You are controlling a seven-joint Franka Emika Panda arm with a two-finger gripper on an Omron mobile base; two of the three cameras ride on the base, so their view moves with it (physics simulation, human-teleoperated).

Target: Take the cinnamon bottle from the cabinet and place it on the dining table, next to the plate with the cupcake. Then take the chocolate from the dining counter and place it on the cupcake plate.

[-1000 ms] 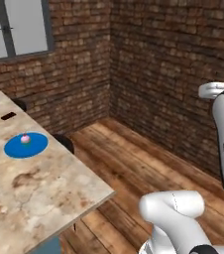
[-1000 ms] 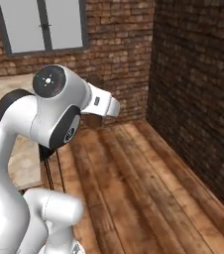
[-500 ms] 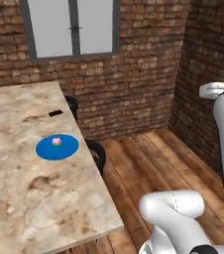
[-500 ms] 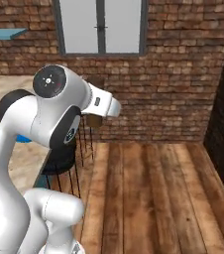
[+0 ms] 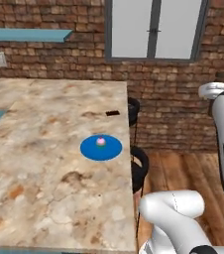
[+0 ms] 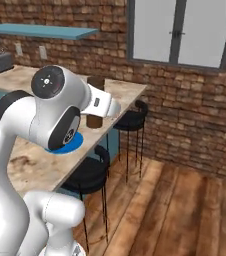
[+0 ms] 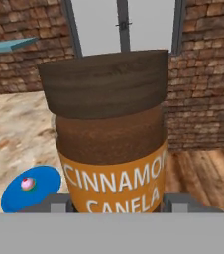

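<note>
The cinnamon bottle (image 7: 110,134) stands upright close before the hand camera, a brown-capped jar with an orange label reading "CINNAMON CANELA". The gripper (image 7: 115,202) is closed on its lower part: a grey finger (image 7: 58,203) sits against the left side of the label and another against the right, so the jaws stand as wide as the bottle's body. In the right base view the bottle (image 6: 95,102) shows as a dark brown cylinder just past the arm's wrist, held in the air over the floor to the right of the dining table (image 6: 27,165).

Beyond the bottle, the blue plate (image 5: 101,147) lies flat on the marble top of the table (image 5: 44,193), near its right edge, with the small pink-topped cupcake (image 5: 101,142) at its centre. In the hand view the plate (image 7: 29,187) appears low and to the left of the bottle. The chocolate (image 5: 112,113), a small dark bar, lies flat on the table farther back than the plate and apart from it.

Two black bar stools (image 5: 140,165) stand beside the table's right edge, over a wooden floor. A brick wall with a grey-framed window (image 5: 154,29) closes the scene behind.
</note>
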